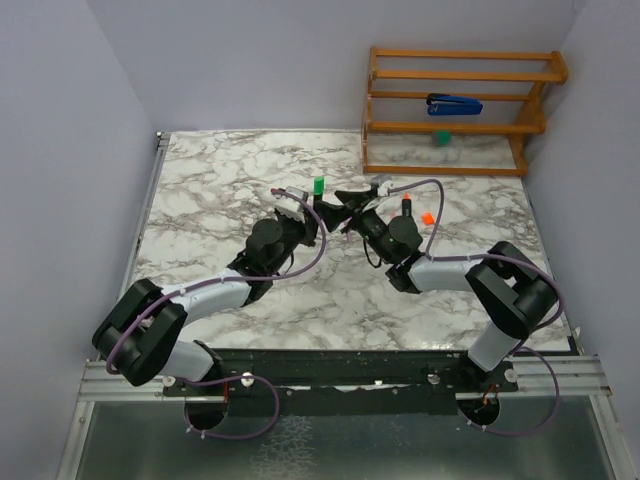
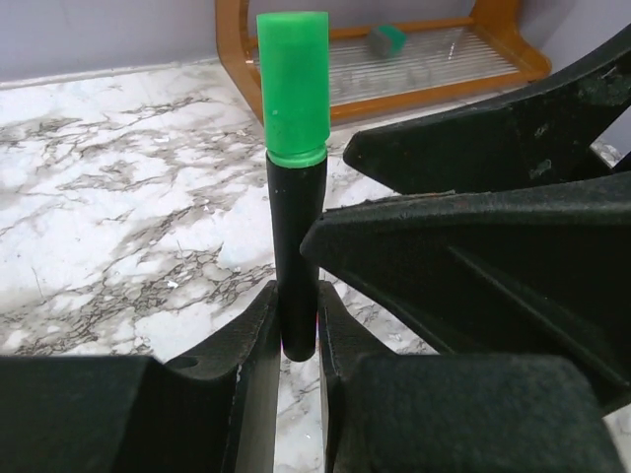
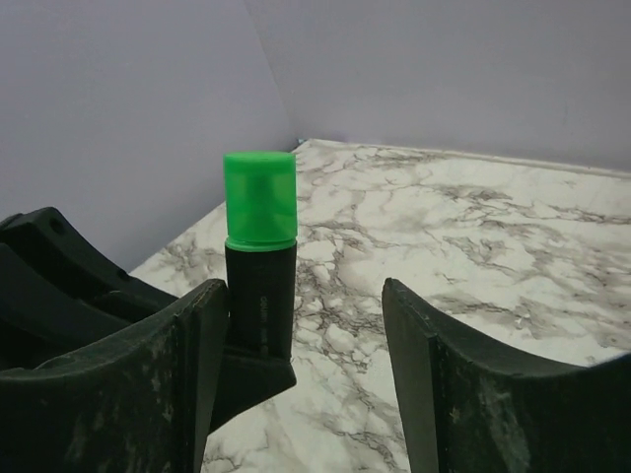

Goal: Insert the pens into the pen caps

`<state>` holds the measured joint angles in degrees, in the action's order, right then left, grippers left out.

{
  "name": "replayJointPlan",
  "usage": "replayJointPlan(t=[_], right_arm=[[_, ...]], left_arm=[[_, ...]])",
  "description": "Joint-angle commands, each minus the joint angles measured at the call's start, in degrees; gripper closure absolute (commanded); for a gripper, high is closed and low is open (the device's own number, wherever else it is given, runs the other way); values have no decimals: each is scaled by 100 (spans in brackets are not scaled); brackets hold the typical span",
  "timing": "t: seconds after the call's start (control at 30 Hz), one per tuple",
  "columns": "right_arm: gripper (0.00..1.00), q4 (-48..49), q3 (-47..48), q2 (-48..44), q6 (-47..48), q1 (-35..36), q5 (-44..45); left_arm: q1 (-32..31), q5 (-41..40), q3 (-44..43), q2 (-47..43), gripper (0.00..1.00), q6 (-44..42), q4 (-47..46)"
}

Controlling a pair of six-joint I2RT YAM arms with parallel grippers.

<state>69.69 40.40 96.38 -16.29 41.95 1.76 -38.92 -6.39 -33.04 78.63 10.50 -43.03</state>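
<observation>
Green cap [image 2: 293, 84] looks seated, I reckon
Left claw [image 2: 296, 335] clamped on the pen [image 2: 296, 246], right claw [image 3: 306, 330] apart beside it. Next I park this one and line up the orange cap [image 1: 427, 217].

Left wrist view: the base of the black pen [image 2: 296, 246] is visible in front of the fingers of the left gripper [image 2: 296, 315]. The wooden rack [image 2: 237, 59] is cut off by the top edge, and the small green object [image 2: 386, 39] on it is blurred. Right wrist view: the pen's lower end is hidden behind a left gripper finger. Both fingers of the right gripper [image 3: 306, 296] are cut off by the bottom edge, and whether the nearer finger touches the pen cannot be determined. Top view: only the green cap [image 1: 318, 186] shows, as the grippers mask the pen body. The orange-tipped item [image 1: 407, 204] is a black pen; the orange piece [image 1: 427, 218] is too small to identify.
</observation>
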Motion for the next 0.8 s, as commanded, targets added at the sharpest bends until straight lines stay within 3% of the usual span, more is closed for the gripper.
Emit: replayJointPlan(t=[0.0,0.03,0.07,0.2,0.3,0.4,0.5,0.6,0.77], right_arm=[[22,-169,113,-326,378,20,261],[4,-134,79,-397,453,1,258],[1,-83,29,-482,520,-40,209],[0,-101,-273,-975,205,-718,-878],[0,445,-379,-987,-787,-1878,-2889],[8,1432,-123,-572,-1789,-2747,-4847],[16,2589,470,144,-3084,-3054,-6252],[22,3092,1095,599,-3975,-3060,-6976],[23,3087,1120,442,-3918,-2938,-7204]], left_arm=[[14,199,125,-134,100,-110,-321],[15,245,142,-129,100,-114,-321],[13,304,161,-123,100,-118,-321],[42,826,257,-143,100,-149,-321],[163,1670,288,-162,100,-128,-329],[264,2683,274,-148,100,-38,-329],[326,3612,228,-80,100,120,-329],[332,4394,87,73,100,385,-329],[332,5033,-233,446,100,666,-337]])
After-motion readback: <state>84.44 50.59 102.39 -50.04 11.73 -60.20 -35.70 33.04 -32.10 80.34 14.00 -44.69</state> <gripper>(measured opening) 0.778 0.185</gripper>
